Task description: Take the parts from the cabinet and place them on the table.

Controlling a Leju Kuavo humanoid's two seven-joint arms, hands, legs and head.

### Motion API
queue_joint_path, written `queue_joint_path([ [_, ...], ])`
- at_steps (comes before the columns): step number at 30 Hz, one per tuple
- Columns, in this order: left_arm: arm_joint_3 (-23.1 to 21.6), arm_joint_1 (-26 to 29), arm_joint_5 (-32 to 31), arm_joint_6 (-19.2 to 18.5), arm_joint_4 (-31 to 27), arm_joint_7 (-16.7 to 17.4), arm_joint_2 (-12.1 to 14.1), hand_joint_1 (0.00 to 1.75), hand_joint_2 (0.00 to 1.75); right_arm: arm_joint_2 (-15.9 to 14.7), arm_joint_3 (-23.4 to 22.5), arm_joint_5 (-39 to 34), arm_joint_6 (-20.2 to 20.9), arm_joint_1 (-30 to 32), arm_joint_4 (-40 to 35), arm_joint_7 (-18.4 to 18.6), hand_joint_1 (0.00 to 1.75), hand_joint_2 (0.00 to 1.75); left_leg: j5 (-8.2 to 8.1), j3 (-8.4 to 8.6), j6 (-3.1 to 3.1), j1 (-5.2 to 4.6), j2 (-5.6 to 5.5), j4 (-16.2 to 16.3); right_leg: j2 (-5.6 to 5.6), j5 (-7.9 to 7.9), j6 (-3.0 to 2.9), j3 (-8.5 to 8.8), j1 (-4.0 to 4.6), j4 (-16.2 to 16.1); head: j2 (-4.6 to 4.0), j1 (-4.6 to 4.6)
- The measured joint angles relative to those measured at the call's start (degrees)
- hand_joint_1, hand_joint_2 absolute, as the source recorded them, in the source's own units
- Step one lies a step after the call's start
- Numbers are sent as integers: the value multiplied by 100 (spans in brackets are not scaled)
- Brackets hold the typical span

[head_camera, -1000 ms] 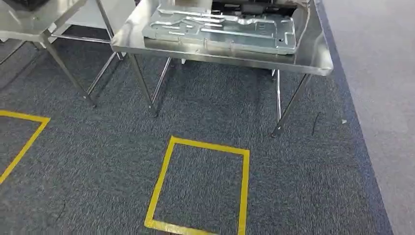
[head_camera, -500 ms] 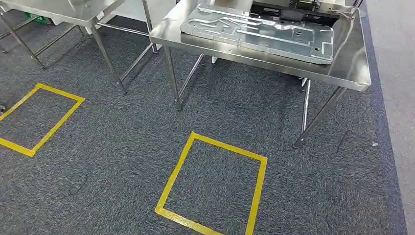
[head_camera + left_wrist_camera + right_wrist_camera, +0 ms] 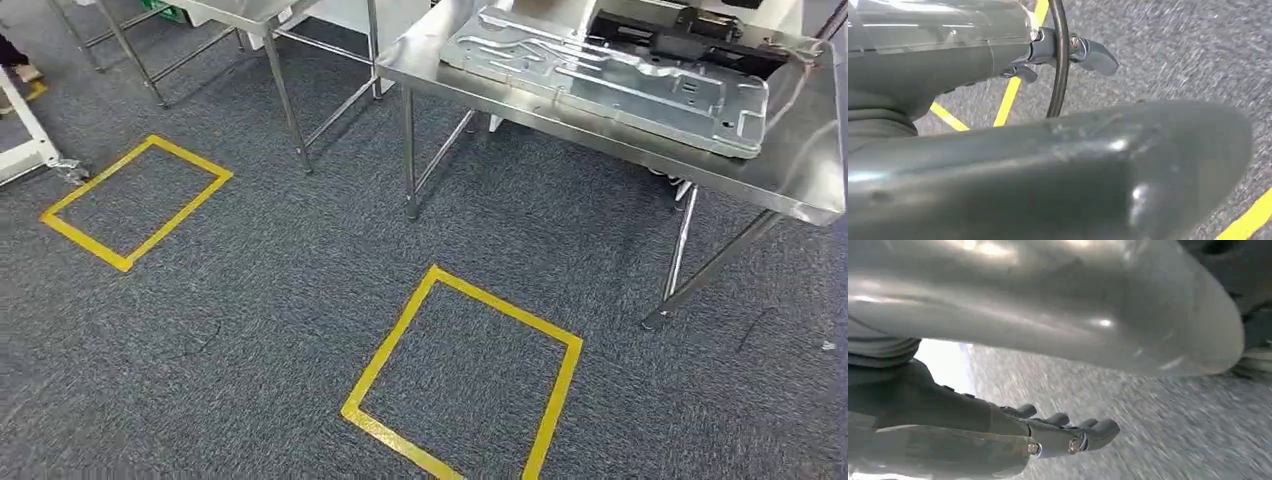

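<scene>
Left hand [image 3: 1068,52]: the fingers [image 3: 1095,55] that show are partly curled, nothing seen between them; most of the hand sits behind the thumb, so can't tell if it's open or closed. A dark cable loop [image 3: 1060,60] crosses in front of them. Beyond the fingers is grey carpet [image 3: 1173,55] with yellow tape lines [image 3: 1008,97].

Right hand [image 3: 1048,432]: fingers [image 3: 1098,432] loosely curled, slightly apart, nothing in them, blurred carpet beyond.

Head view: carpet [image 3: 260,300] is open, marked with two yellow tape squares, one central [image 3: 465,385], one to the left [image 3: 135,200]. Past the central square stands a steel tabletop [image 3: 810,170], near edge running diagonally, thin legs under it. A large pressed sheet-metal panel [image 3: 610,80] lies flat on it, close to the near edge, with a black part [image 3: 680,35] just behind it. A second steel table [image 3: 250,12] stands further left; a white frame [image 3: 25,140] at the left border.
</scene>
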Motion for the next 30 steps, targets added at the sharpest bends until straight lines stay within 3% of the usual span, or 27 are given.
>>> queue_joint_path([
  [2, -4, 40, -9, 4, 0, 0, 2, 0, 0, 2, 7, 2, 0, -16, 0, 2, 0, 0, 53, -47, -86, -11, -131, -36, -129, 51, -74, 22, -10, -54, 0, 0],
  [3, -7, 47, -9, 13, 0, 0, 20, 0, 0, 28, 9, 2, 0, -17, 2, 2, 0, 0, 1, -44, -76, 12, 44, 36, -229, 94, -116, 34, -51, -108, 0, -2],
  [4, -7, 55, -13, 13, 0, 2, 13, 0, 0, 28, 9, 2, -2, -10, 2, -2, 0, 0, -187, -147, -98, -11, 380, 243, -285, 109, -168, 30, -41, -128, 0, -4],
  [5, -7, 38, -13, 20, 0, 0, 13, 0, 0, 31, 9, 4, -2, 10, 2, -11, 0, 0, -444, -332, -125, 5, 509, 639, -376, 113, -176, 14, -27, -124, 0, -2],
  [7, -9, 17, -50, 22, 0, -9, 17, 0, 0, 31, 9, 4, -4, 31, 7, -24, 0, 0, -832, -683, -178, 23, 570, 1468, -557, 109, -180, -12, -11, -112, 0, -2],
  [8, -9, 21, -68, 22, 0, -20, 17, 0, 0, 31, 9, 2, -9, 33, 9, -28, 0, 0, -883, -768, -202, 26, 586, 1716, -648, 108, -179, -27, -10, -98, 0, -2],
  [9, -9, 35, -79, 22, 0, -31, 20, 0, 0, 31, 9, 4, -7, 30, 9, -35, 0, 0, -804, -714, -214, 33, 602, 1662, -716, 104, -175, -37, -11, -88, 0, -2],
  [11, -11, 54, -118, 22, 0, -66, 26, 0, 0, 31, 9, 9, 2, 12, 9, -35, 0, 0, -376, -210, -213, 51, 682, 800, -854, 84, -147, -50, -14, -50, 0, -2],
  [12, -13, 47, -127, 22, 0, -76, 37, 0, 0, 31, 9, 22, 20, 3, 9, -33, 0, 0, -192, 106, -197, 50, 836, 272, -911, 67, -122, -41, -13, -23, 0, -4],
  [13, -15, 25, -131, 22, 0, -87, 39, 0, 0, 29, 9, 30, 39, -1, 9, -33, 0, 0, -269, 218, -153, 25, 1072, -8, -967, 50, -93, -38, 12, -4, 0, -2],
  [17, -15, 48, -133, 11, 0, -118, 59, 0, 0, 31, 7, 92, 52, -58, 9, -35, 0, 0, -181, 168, -41, -20, 854, -17, -1137, 50, 37, 12, 29, -25, 0, -2],
  [18, -15, 50, -131, -2, 0, -118, 61, 0, 0, 29, 7, 103, 48, -61, 9, -37, 0, 0, -120, 223, 20, 43, 799, -78, -1032, 6, 94, 9, 1, 3, 0, 0],
  [19, -15, 50, -131, -11, 0, -114, 61, 0, 0, 31, 7, 107, 33, -54, 9, -39, 0, 0, -95, 201, 54, 40, 757, -93, -686, -141, 122, -40, -18, 147, 0, 0],
  [20, -15, 38, -131, -24, 0, -103, 63, 0, 0, 31, 7, 114, 22, -48, 11, -50, 0, 0, -71, 170, 92, 39, 704, -93, -514, -391, 120, -195, -20, 473, 0, 0],
  [22, -13, 17, -131, -37, 0, -85, 66, 0, 0, 31, 7, 136, -7, -38, 11, -50, 0, 0, -45, 112, 125, 23, 578, -89, -422, -854, 125, -624, -19, 1410, 0, 0],
  [23, -13, 21, -131, -37, 0, -85, 70, 0, 0, 31, 6, 140, -13, -38, 11, -50, 0, 0, -33, 95, 126, 18, 496, -83, -417, -928, 125, -786, -21, 1749, 0, 0],
  [24, -11, 26, -131, -37, 0, -83, 77, 0, 0, 31, 7, 144, -17, -39, 11, -50, 0, 0, -29, 94, 120, 17, 412, -80, -416, -832, 122, -793, -21, 1762, 0, -2],
  [25, -11, 31, -131, -37, 0, -83, 81, 0, 0, 31, 7, 144, -17, -41, 11, -50, 0, 0, -28, 100, 117, 17, 337, -74, -411, -624, 111, -685, -21, 1522, 0, 0],
  [27, -11, 25, -131, -42, 0, -72, 83, 0, 0, 31, 4, 160, -17, -37, 11, -55, 0, 0, -28, 114, 99, 17, 163, -52, -289, -64, 67, -224, -31, 548, 0, 0],
  [28, -9, 25, -131, -48, 0, -68, 81, 0, 0, 29, 4, 170, -20, -14, 11, -55, 0, 0, -29, 85, 75, 27, 97, -35, 0, 53, 36, -73, -41, 145, 0, 0],
  [29, -9, 2, -133, -52, 0, -66, 83, 0, 0, 28, 2, 179, -22, -10, 11, -61, 0, 0, -41, 37, 28, -19, 44, 35, 139, 8, 13, -45, -60, 21, 0, -4],
  [30, -7, 4, -155, -52, 0, -63, 90, 0, 0, 28, 0, 181, -26, -24, 11, -79, 0, 0, -13, -5, -19, 7, -21, 18, 60, 9, 10, -73, -35, 57, 0, -2],
])
